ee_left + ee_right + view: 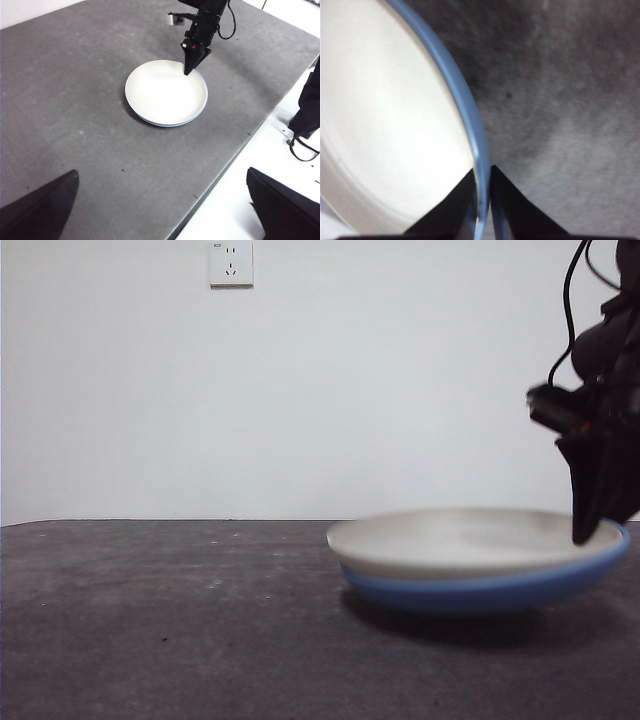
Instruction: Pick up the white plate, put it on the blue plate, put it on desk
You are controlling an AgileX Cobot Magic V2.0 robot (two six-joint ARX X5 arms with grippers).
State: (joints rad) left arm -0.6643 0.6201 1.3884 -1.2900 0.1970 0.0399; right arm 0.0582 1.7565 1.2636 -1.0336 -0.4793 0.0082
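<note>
**Desk:** Where does your right gripper [481,200] stand?

**Field:** Pinched narrow on the stacked rims. One jaw sits inside on the white plate [165,92], the other outside the blue plate [198,111]. Both rims run through the slot between them. The white plate nests in the blue one, and the pair is held up off the counter [75,100].

**Desk:** How do you do this step well?

**Field:** I judge you should carry them level and slowly, since a tilted pinch could let the white plate slide or the glossy blue rim slip.

**Desk:** Room to move?

**Field:** From the left wrist view, bare counter spreads wide from 7 through 12 o'clock of the plates. The counter edge runs off toward 4 o'clock, so keep clear of it. Your left gripper [162,210] hangs high, jaws wide and empty.
</note>
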